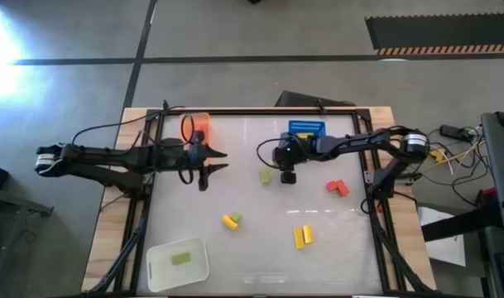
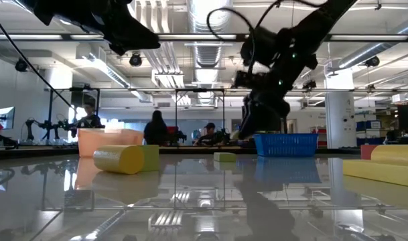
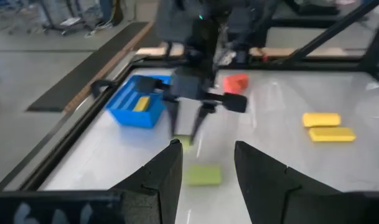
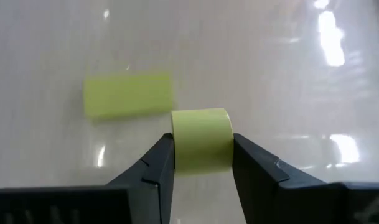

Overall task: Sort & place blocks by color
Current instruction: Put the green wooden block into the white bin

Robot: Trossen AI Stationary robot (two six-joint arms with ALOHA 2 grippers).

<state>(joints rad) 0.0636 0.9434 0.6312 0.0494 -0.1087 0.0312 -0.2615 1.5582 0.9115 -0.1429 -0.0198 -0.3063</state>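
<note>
Right gripper [image 4: 202, 163] clamped on a light green block [image 4: 202, 138] mid-table, hidden under it from above, left gripper [image 3: 206, 163] apart near orange tray [image 1: 199, 127], glossy white table [image 1: 260, 257], workshop behind.

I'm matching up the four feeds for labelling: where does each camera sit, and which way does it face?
High view: overhead, straight down; both arms, left gripper, white tray.
Low view: table height, looking across into the room; arms come in from above, blue tray.
Left wrist view: past its own fingers toward the right arm.
Right wrist view: down at its fingers closed on a green block.
Shared: blue tray and second green block.
</note>
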